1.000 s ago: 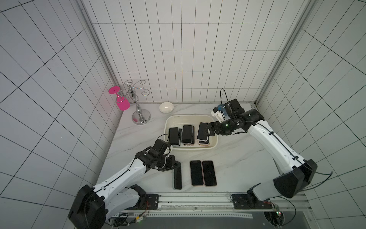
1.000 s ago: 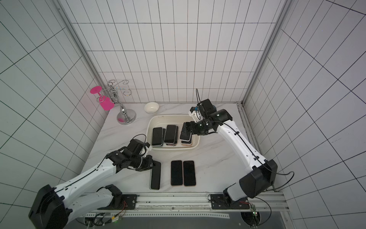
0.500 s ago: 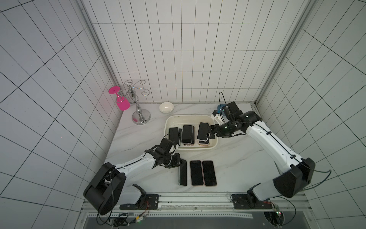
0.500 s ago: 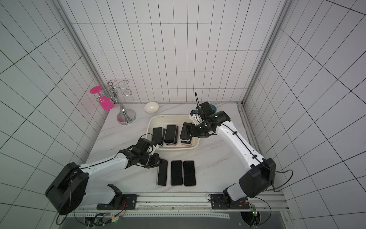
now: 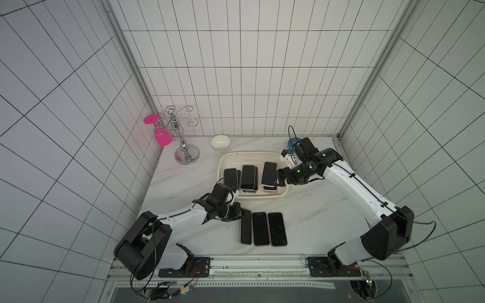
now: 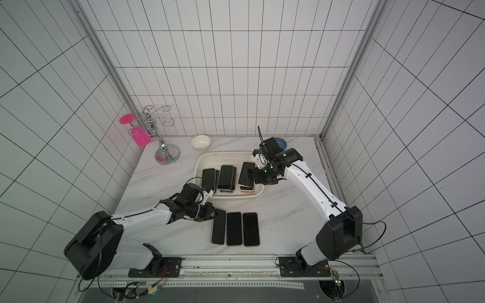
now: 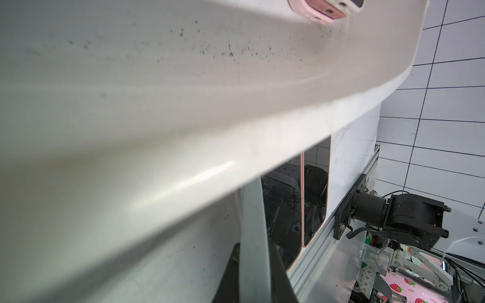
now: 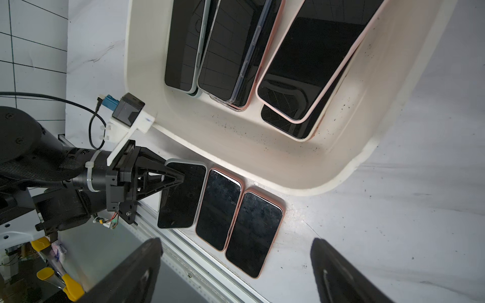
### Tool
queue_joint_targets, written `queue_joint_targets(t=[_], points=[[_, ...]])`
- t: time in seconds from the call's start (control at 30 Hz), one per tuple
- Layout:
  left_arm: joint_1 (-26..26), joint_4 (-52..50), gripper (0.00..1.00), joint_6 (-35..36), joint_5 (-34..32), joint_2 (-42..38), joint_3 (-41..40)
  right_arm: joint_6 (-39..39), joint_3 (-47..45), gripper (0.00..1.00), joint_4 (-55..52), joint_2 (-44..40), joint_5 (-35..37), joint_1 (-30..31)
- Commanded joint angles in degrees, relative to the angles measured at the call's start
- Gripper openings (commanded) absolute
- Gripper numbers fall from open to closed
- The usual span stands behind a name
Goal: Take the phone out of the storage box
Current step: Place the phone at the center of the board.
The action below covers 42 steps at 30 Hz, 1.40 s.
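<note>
Marble tabletop (image 5: pixel 315 210) in both top views bears one storage box (image 5: pixel 249 155) at the far side with three phone stacks (image 5: pixel 248 177), plus a near row (image 5: pixel 260 228) of three. Left wrist view: the left gripper (image 7: pixel 253 262) clamps the leftmost phone (image 7: pixel 252 210) by its edge. Right wrist view: the right gripper (image 8: pixel 236 246) gapes, empty.

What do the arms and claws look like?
Both the left arm and right arm: white links, bulky black joints, thin black cables. The left claw and right claw are black, tapered. A white bracket holds a black wrist camera with blue plug.
</note>
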Motion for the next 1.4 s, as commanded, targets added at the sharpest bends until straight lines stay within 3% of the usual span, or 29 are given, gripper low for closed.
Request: queue_joint_targets(t=[0.0,0.27,0.73,0.93,1.17,1.37], points=[[-0.36,-1.57,0.16,-1.97,0.63,1.39,-2.44,-0.62,-1.10,0.92,-1.09,0.78,0.75,-0.20],[-0.36,-7.12,0.51,-1.39,-1.75,-0.09,-1.97,-0.54,-0.86,0.92,-1.06,1.43,0.47,-0.20],[-0.54,-25.03,0.87,0.76,-12.92,-0.90,5.29,0.78,3.38,0.91,-1.53,6.37,2.31,-0.17],[-2.21,-27.21,0.89,-1.04,-14.70,-3.16,6.93,4.76,9.62,0.91,-3.10,13.15,12.25,0.86],[-6.63,-26.21,0.89,-6.92,-17.74,-4.10,8.40,5.97,15.10,0.92,-2.60,20.99,13.45,1.07],[-6.90,-32.62,0.89,-8.57,-24.27,-8.23,12.22,6.43,22.52,0.92,-5.29,27.90,18.10,2.53]])
